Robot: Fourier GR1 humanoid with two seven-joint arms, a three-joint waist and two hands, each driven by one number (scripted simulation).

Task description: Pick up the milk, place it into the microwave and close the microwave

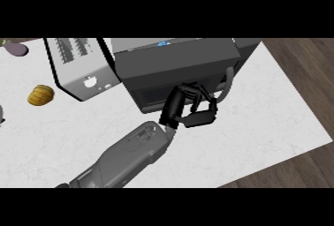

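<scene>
dark grey boxy microwave sits upright near the counter's far edge.

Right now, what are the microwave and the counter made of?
The microwave looks like dark grey painted metal, matte: flat, even panels with dull shading. The counter looks like white marble or similar stone, smooth: faint grey veins run through it.

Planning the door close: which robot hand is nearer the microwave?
Left. The left robot hand is right at the front of the microwave, by its opening; the right robot hand is not in view.
</scene>
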